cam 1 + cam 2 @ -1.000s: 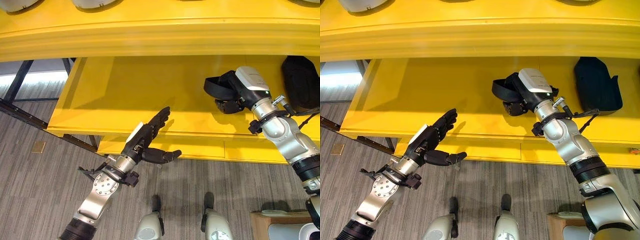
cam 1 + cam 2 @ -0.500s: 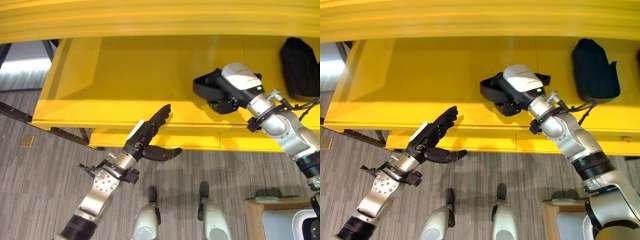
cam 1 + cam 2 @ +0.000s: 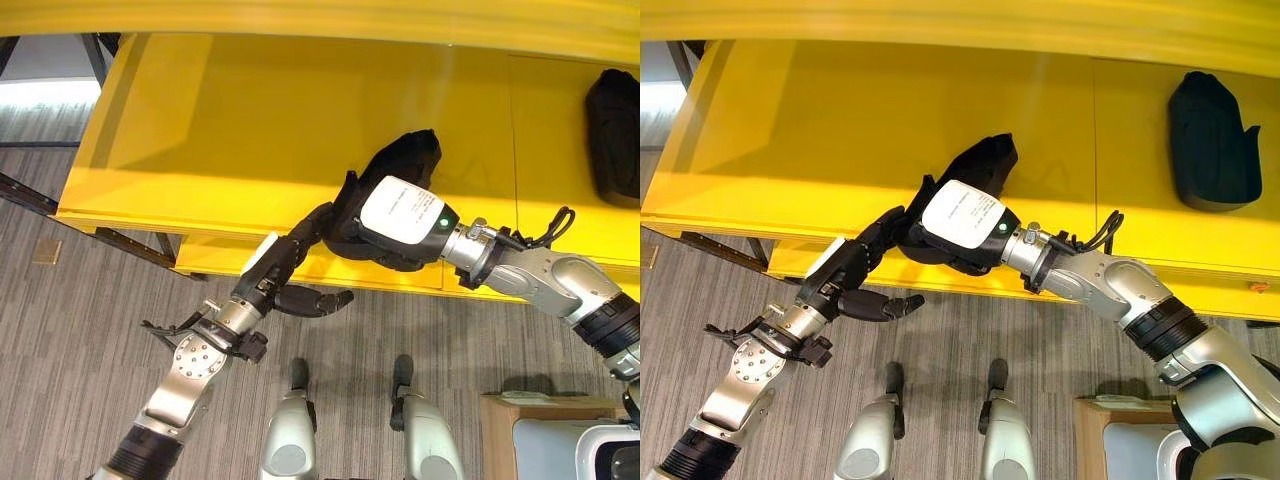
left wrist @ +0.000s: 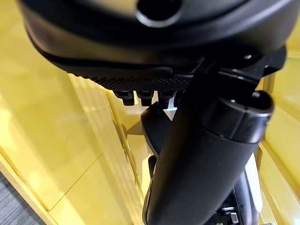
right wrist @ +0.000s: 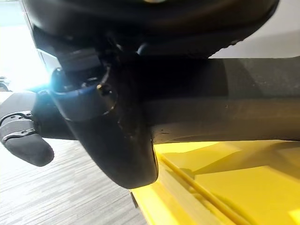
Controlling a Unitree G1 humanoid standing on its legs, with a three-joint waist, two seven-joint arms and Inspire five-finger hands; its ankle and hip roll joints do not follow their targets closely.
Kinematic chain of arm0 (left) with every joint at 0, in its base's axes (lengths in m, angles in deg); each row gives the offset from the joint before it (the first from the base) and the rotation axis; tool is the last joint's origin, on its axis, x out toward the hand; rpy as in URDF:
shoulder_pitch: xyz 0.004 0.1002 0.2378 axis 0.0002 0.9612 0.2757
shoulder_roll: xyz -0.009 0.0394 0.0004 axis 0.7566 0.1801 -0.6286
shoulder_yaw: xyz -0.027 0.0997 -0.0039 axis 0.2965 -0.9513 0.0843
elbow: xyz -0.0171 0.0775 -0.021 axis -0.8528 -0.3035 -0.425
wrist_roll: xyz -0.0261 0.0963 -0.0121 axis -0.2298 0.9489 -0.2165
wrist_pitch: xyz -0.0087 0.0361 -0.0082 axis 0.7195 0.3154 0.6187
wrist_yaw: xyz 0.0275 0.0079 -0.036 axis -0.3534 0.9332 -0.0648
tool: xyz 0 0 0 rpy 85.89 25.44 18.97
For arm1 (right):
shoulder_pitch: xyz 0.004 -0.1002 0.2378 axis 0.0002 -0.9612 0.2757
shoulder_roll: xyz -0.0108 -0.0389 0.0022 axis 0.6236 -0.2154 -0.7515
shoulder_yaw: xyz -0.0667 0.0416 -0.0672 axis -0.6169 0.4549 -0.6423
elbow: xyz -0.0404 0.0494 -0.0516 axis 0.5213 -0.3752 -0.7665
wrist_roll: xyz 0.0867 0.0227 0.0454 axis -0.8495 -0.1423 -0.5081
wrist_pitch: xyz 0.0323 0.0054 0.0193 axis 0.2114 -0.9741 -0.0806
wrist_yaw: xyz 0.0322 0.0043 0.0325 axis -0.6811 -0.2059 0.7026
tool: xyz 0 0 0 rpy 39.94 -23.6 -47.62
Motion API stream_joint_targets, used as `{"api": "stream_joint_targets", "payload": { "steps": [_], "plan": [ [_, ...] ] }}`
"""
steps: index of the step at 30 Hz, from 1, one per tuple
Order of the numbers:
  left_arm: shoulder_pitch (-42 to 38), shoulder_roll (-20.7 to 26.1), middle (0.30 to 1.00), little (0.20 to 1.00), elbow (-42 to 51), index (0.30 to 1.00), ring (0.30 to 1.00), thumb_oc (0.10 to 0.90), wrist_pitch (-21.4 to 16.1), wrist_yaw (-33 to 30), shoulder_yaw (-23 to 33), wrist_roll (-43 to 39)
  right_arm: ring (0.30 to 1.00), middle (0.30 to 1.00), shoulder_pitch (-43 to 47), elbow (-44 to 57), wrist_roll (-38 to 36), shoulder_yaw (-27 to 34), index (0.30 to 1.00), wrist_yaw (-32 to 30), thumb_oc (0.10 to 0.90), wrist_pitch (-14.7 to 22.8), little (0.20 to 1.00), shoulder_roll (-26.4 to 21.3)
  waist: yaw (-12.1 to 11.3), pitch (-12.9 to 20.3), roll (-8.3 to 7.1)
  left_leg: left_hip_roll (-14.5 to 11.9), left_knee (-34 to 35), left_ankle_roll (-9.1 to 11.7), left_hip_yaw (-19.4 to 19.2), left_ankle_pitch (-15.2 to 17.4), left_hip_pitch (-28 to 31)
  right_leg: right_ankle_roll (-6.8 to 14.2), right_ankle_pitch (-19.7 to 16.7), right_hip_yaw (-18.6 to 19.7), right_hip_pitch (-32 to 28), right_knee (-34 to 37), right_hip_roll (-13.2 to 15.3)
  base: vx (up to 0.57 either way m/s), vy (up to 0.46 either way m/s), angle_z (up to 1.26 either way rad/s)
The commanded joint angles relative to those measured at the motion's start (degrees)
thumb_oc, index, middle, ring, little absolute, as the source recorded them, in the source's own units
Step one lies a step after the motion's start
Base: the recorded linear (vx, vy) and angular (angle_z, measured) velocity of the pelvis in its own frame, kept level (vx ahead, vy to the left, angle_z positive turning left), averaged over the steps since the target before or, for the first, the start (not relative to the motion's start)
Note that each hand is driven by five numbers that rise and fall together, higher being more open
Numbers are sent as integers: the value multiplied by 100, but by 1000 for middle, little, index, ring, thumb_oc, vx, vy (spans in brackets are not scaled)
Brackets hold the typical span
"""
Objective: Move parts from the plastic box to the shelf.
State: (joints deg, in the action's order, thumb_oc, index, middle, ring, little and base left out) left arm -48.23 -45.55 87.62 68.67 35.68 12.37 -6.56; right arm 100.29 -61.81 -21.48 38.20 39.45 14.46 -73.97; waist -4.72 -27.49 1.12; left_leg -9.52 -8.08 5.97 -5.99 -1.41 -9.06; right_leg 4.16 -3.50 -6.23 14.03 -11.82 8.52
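Left eye view gives you the scene from above. Start at your left: the left hand (image 3: 283,272) sits at the front edge of the yellow shelf (image 3: 230,130), over the grey floor (image 3: 70,340). Its fingers are straight and point up toward the shelf lip, and its thumb juts out sideways below them. It holds nothing. The fingertips lie just beside the black part, and you cannot tell from these views whether they touch it.

Move to the centre: the black part (image 3: 400,165) is held in the right hand over the front portion of the shelf, with its upper end further back over the yellow surface. The right hand (image 3: 375,235) is at the near end of this part, low over the shelf's front edge. The wrist unit with its white cover hides most of the fingers, but the hand is closed on the part. In the right wrist view the thumb (image 5: 112,136) lies against a dark surface of the part.

Continue to the far right: a second black part (image 3: 1210,140) lies flat on the shelf, well apart from both hands.
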Motion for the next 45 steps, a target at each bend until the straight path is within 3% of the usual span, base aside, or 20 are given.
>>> {"api": "stream_joint_targets", "payload": {
  "steps": [1, 6, 10, 11, 14, 16, 19, 26, 31, 35, 39, 45],
  "plan": [
    [-129, 4, 1000, 1000, 678, 1000, 1000, 900, -614, 178, -20, -272, 300, 300, 398, -60, -327, 585, 300, -591, 400, -186, 300, 73, -75, 456, 98, 319, -328, -265, 497, -6, -271, -241, 958, -124, -95, -865, -333, 1, -12, 4],
    [-204, 112, 1000, 1000, 629, 1000, 1000, 900, -599, 185, -29, -369, 300, 300, 709, -681, -300, 392, 300, -343, 400, -351, 300, -221, -103, 469, 88, 278, -358, -239, 495, -12, -288, -250, 989, -151, -61, -940, -323, 8, -28, 2],
    [-205, 238, 1000, 1000, 597, 1000, 1000, 900, -633, 227, -35, -444, 300, 300, 1260, -1070, 456, -87, 300, -263, 400, -307, 300, -613, -158, 465, 38, 228, -423, -217, 502, -18, -347, -268, 1015, -180, -19, -1013, -346, 18, -69, 1],
    [-175, 314, 1000, 1000, 576, 1000, 1000, 900, -690, 260, -36, -498, 300, 300, 1662, -1216, 931, -561, 300, -207, 400, -328, 300, -847, -208, 461, -7, 194, -431, -202, 510, -36, -381, -278, 1029, -190, 10, -1042, -376, 2, -79, 0],
    [-124, 323, 1000, 1000, 585, 1000, 1000, 900, -704, 286, -19, -493, 300, 300, 1912, -1238, 1029, -845, 300, -166, 400, -374, 300, -992, -222, 466, -38, 164, -426, -187, 510, -58, -396, -282, 1036, -200, 19, -1053, -395, 16, -59, 2],
    [60, 392, 1000, 1000, 634, 1000, 1000, 900, -759, 321, 21, -420, 300, 300, 2336, -1074, 1159, -1341, 300, 194, 400, -353, 300, -1333, -268, 473, -175, 70, -391, -159, 484, -107, -398, -281, 1042, -220, 29, -1079, -442, 46, -97, -1],
    [188, 436, 1000, 1000, 677, 1000, 1000, 900, -725, 338, 105, -376, 300, 300, 2529, -854, 1204, -1607, 300, 407, 400, -228, 300, -1570, -275, 511, -295, 3, -368, -138, 461, -137, -389, -286, 1062, -244, 19, -1109, -473, 60, -74, -1],
    [333, 469, 1000, 1000, 708, 1000, 1000, 900, -612, 457, 196, -321, 300, 300, 2905, -599, 1592, -1948, 300, 656, 400, 34, 300, -1788, -304, 577, -492, -107, -357, -110, 420, -172, -344, -305, 1091, -290, -56, -1140, -530, 71, -66, 0],
    [423, 458, 1000, 1000, 755, 1000, 1000, 900, -454, 593, 248, -251, 300, 300, 3096, -228, 1117, -2014, 300, 1060, 400, -304, 300, -1885, -335, 610, -644, -182, -389, -88, 406, -183, -312, -323, 1118, -314, -147, -1154, -589, 73, -77, -2],
    [414, 450, 1000, 1000, 749, 1000, 1000, 900, -398, 591, 238, -187, 300, 300, 3082, -199, 1128, -1963, 300, 1100, 400, -425, 300, -1886, -341, 614, -681, -201, -411, -84, 410, -182, -315, -327, 1131, -322, -173, -1174, -609, 40, -48, 3],
    [417, 494, 1000, 1000, 730, 1000, 1000, 900, -389, 610, 239, -221, 300, 300, 3065, -394, 1284, -1862, 300, 911, 400, -657, 300, -1856, -359, 629, -700, -213, -416, -80, 416, -192, -309, -330, 1137, -334, -215, -1163, -625, 20, -21, 1],
    [368, 577, 1000, 1000, 704, 1000, 1000, 900, -316, 608, 183, -238, 300, 300, 3366, -1016, 1287, -1796, 300, 546, 400, -1330, 300, -1831, -406, 643, -675, -229, -483, -72, 467, -182, -328, -355, 1182, -376, -265, -1217, -637, 47, -35, 1]
  ]
}}
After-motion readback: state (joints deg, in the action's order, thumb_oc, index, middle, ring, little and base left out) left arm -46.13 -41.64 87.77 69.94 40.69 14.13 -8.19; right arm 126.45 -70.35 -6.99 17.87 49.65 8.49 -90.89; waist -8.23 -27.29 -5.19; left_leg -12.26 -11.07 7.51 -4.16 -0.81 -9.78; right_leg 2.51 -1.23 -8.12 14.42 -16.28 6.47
